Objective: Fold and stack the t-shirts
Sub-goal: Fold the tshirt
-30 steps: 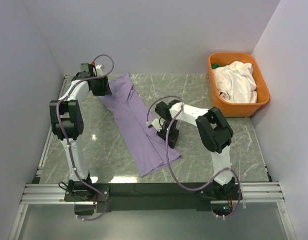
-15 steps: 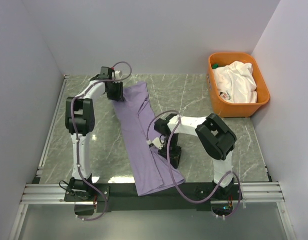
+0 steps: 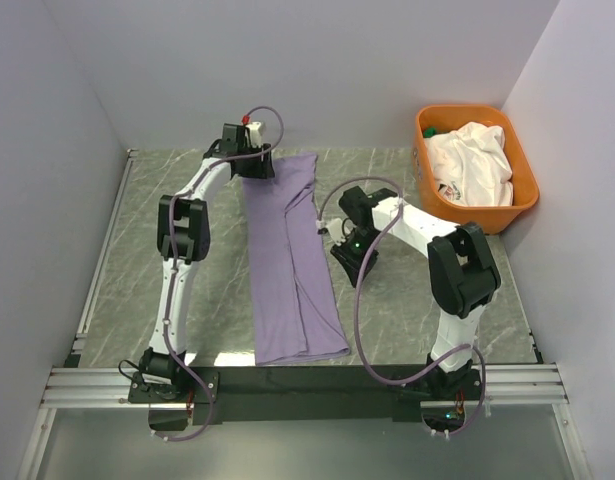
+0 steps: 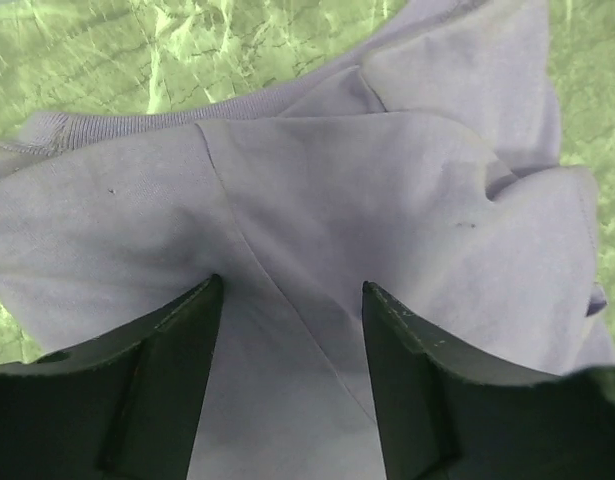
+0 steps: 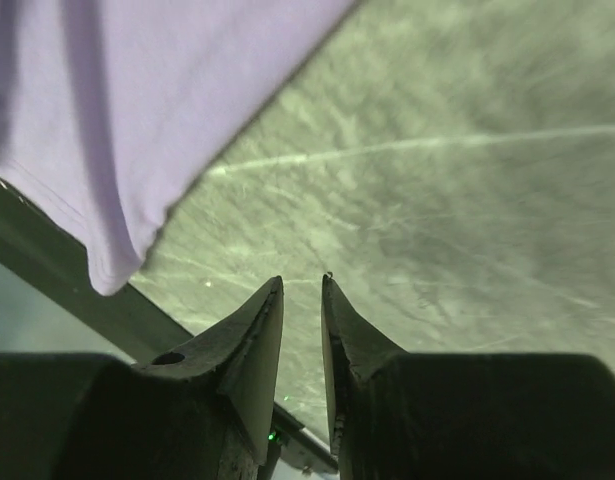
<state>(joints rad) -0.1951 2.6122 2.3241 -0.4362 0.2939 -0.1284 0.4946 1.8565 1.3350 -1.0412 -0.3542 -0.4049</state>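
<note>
The lavender t-shirt lies as a long narrow strip down the middle of the table, from the back to the front edge. My left gripper is at its far left corner. In the left wrist view its jaws stand apart over the lavender cloth, so the left gripper is open. My right gripper is to the right of the strip, apart from it. In the right wrist view the right gripper is nearly closed and empty over bare table, with the shirt's hem at the upper left. The white t-shirt lies crumpled in the tub.
The orange plastic tub stands at the back right corner, with something green showing at its far left. White walls close in the left, back and right. A black rail runs along the near edge, just under the shirt's lower hem.
The lavender shirt has swung from a diagonal to a straight strip. My left gripper moved right along the back. My right gripper came off the shirt and moved back and to the right.
</note>
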